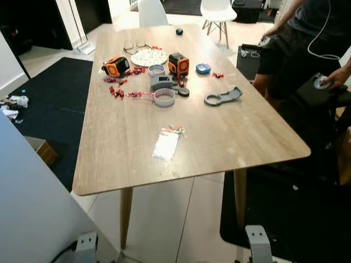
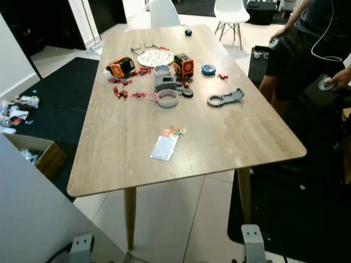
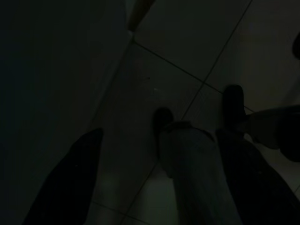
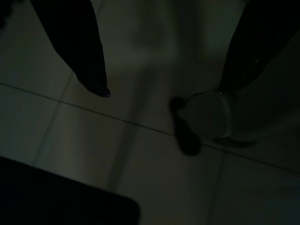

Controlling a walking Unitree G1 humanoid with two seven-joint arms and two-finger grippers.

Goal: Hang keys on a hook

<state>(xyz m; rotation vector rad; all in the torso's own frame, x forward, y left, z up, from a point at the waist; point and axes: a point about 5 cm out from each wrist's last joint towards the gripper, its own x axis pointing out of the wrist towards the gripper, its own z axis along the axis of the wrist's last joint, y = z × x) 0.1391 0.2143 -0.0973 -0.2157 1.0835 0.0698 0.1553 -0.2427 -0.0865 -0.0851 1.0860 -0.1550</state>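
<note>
Both pincers, left (image 3: 154, 187) and right (image 4: 164, 89), spread over dim floor tiles; table (image 1: 219, 142) clutter indistinct.

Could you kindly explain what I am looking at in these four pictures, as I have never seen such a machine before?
This is a walking humanoid robot. The two bright pictures come from cameras in its head, looking down at a wooden table. On it lie two orange and black boxes, a white plate, grey rings and a small clear bag. A person stands at the right. The two dark pictures come from its wrists: the left pincer and the right pincer hang open over floor tiles, holding nothing.
</note>
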